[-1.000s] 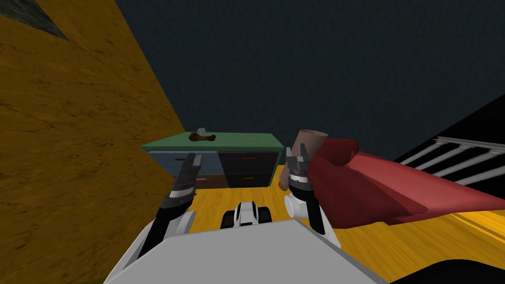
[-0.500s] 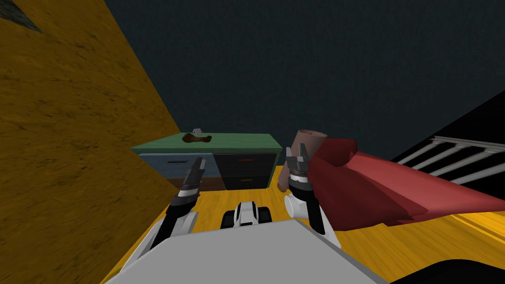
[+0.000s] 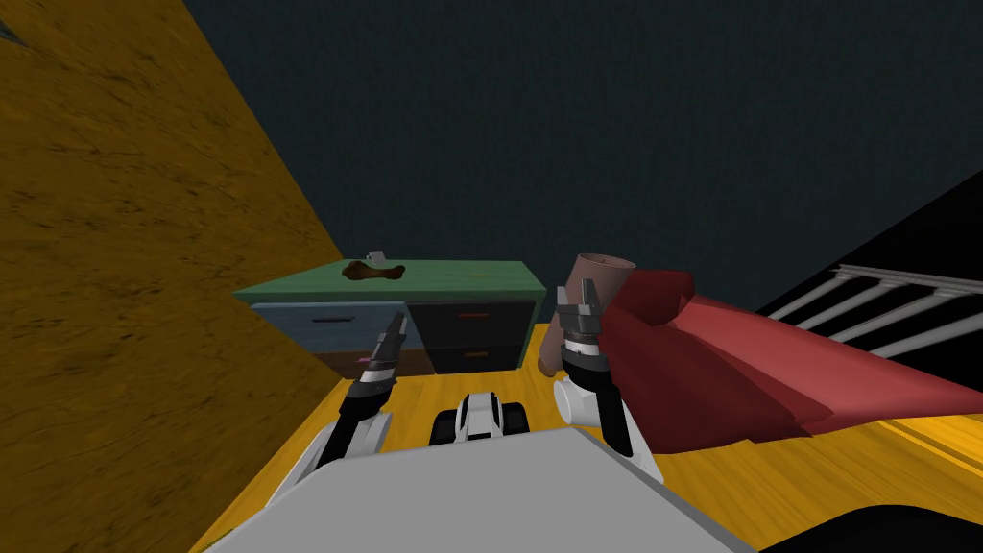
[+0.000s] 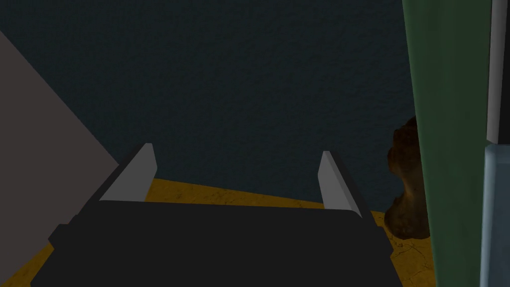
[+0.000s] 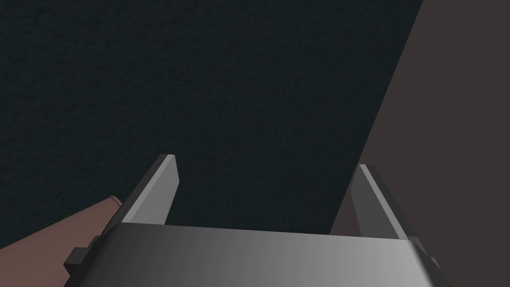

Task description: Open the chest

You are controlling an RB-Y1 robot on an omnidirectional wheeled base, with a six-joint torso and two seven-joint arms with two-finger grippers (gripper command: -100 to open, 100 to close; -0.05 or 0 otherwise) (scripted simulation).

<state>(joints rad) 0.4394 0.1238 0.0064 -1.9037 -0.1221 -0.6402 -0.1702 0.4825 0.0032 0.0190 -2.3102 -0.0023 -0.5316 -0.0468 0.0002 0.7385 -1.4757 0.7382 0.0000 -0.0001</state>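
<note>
Blades of the left gripper stand wide apart, released, with nothing between them. In the head view it is raised before the drawer fronts, and whether it touches them cannot be told. The right gripper is likewise spread and empty, held up in front of a brownish-pink cylinder whose foot shows to the gripper's left.

Beyond the hands lies yellow wooden floor. On it, ahead and slightly left, stands the green-topped chest of drawers, backed against the dark teal wall. It has a pale blue drawer front on one half and black drawer fronts on the other; those that show sit flush. The part under the blue front is dim and partly hidden by the left arm. The orange wooden wall shows behind the chest's left end.

A dark brown lumpy object lies on top, with a small grey thing behind it, too small to identify. Right of the chest a large red angular object reaches toward the frame's edge, with a white railing against a black area beyond.
</note>
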